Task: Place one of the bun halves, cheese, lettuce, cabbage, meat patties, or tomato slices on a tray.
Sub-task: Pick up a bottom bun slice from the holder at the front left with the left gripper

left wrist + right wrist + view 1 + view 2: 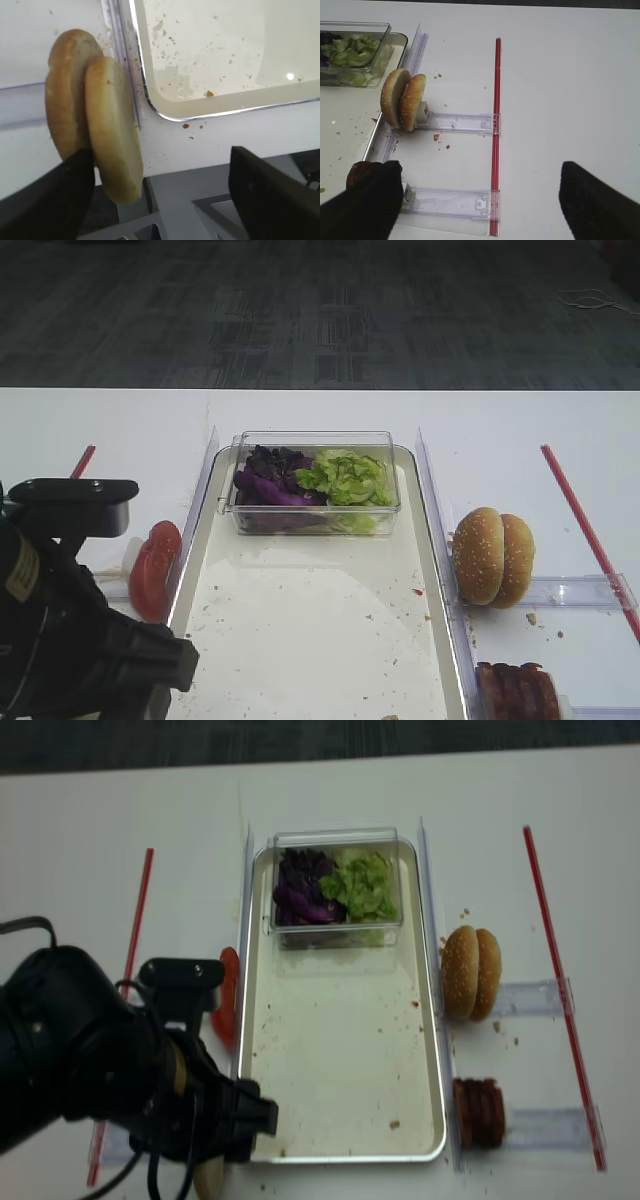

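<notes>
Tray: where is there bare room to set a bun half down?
The tray is bare, apart from crumbs, from the clear box of cabbage and lettuce to its near rim. The far end is crowded by that box.

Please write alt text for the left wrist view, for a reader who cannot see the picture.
Two plain bun halves stand on edge, side by side, between the open black fingers of the left gripper; the left finger overlaps their lower edge. To their right lies a rounded corner of the off-white tray, bare except for scattered crumbs.
</notes>
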You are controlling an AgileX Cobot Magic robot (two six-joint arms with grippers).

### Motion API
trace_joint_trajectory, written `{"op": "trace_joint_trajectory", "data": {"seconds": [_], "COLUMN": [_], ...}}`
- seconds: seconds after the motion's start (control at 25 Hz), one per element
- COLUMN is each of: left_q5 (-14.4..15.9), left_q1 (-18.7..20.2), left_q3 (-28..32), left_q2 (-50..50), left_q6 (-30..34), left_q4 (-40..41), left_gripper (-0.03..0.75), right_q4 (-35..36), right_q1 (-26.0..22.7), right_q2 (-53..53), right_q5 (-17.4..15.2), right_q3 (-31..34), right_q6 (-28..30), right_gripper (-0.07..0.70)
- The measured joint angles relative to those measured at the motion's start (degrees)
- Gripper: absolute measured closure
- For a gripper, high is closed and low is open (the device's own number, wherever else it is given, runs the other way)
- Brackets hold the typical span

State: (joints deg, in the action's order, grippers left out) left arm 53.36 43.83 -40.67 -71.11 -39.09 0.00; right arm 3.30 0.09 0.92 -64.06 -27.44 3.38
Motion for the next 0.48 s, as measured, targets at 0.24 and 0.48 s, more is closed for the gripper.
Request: {"op": "trace_joint_trajectory", "data": {"seconds": [0.24,0.48], "left_q5": [-0.6,-1.9], "left_q1": [0.0,0.0], "left_q3": [0.0,-0.1], "left_q2": [-3.4,-4.7], "left_q6": [0.8,1.3], "left_q4": [0.4,1.5], "left_gripper": [0.172,0.186], "right_q4": [0.0,0.0], "right_q1": [0.0,0.0], "right_q2": [0.0,0.0], "right_q5": [0.0,0.0], "right_q3": [0.0,0.0], "right_q6": [0.0,0.0], "right_gripper": [-0.029,-0.029]}}
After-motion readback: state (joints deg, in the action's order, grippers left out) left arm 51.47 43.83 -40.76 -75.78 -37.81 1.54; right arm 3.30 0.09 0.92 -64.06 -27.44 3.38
